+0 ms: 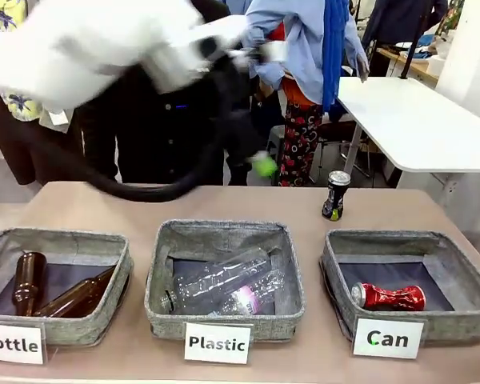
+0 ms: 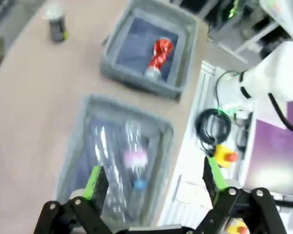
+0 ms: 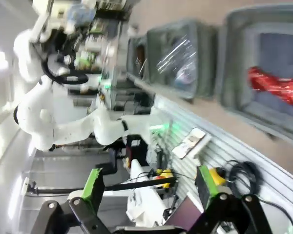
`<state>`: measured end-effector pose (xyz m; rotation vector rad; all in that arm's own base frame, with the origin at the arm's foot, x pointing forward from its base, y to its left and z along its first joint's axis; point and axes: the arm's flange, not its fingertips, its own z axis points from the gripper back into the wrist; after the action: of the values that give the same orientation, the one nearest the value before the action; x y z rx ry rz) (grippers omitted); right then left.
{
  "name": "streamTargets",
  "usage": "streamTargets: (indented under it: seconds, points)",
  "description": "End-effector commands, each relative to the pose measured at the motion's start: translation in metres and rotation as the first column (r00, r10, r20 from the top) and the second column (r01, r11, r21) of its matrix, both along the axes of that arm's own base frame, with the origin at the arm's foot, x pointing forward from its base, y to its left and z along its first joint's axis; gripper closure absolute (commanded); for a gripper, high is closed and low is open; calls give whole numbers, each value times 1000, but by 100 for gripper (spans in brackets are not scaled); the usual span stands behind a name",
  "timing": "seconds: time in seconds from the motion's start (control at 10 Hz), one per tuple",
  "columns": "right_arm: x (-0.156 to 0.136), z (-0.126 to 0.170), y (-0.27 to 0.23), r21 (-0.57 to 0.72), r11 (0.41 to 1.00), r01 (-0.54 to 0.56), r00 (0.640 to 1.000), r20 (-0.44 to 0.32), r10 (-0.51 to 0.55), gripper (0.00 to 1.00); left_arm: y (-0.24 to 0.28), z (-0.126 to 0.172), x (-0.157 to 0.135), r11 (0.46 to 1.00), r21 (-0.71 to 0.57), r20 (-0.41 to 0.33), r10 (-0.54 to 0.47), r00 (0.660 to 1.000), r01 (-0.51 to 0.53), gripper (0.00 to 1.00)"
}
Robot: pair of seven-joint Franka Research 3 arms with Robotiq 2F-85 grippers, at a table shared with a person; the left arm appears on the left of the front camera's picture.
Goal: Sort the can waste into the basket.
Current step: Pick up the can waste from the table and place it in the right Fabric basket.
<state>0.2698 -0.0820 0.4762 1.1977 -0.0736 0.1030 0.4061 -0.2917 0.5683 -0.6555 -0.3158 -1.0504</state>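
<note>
Three grey baskets are sitting in a row along the near edge of the table (image 1: 128, 204). The "Bottle" basket (image 1: 64, 240) on the left is holding two brown glass bottles (image 1: 52, 290); the middle "Plastic" basket (image 1: 224, 232) is holding clear plastic bottles (image 1: 220, 284); the "Can" basket (image 1: 400, 242) is standing on the right.

One red can (image 1: 388, 297) is lying on its side inside the "Can" basket, its long axis running left to right in the front view, its silver end pointing toward the middle basket. The black can (image 1: 335, 194) is standing upright on the bare table behind that basket, well apart from it, silver top facing up. Nothing is standing between the black can and the basket.

The left arm is sweeping blurred across the upper part of the front view, its black cable hanging low over the far table edge. The left tool (image 2: 151, 181) is hanging over the "Plastic" basket with its green pads spread wide and nothing between them. The right tool (image 3: 149, 183) is likewise spread wide and holding nothing, to the right of the "Can" basket. A person (image 1: 304, 48) in a light blue shirt is standing beyond the far edge.
</note>
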Motion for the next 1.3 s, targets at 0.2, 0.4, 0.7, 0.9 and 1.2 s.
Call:
streamTargets:
  seconds: [0.2, 0.4, 0.7, 0.9, 1.2]
  points:
    - [25, -24, 107, 169, 985, -17, 989, -144, 42, 0, 177, -35, 4, 965, -232, -227, 70, 971, -124, 0]
    - [33, -37, 117, 267, 964, 5, 977, -208, 53, 0, 253, -84, -6, 860, -460, -347, 53, 937, -219, 0]
    - [59, -47, 95, 238, 961, 144, 974, -206, -95, 0, 322, -168, -55, 642, -623, -508, 101, 855, -446, 0]
    - [59, -41, 104, 247, 969, 17, 978, -207, 35, 0, 318, -151, -42, 725, -560, -505, 86, 859, -401, 0]
    - [59, -41, 104, 247, 969, 17, 978, -207, 35, 0, 318, -151, -42, 725, -560, -505, 86, 859, -401, 0]
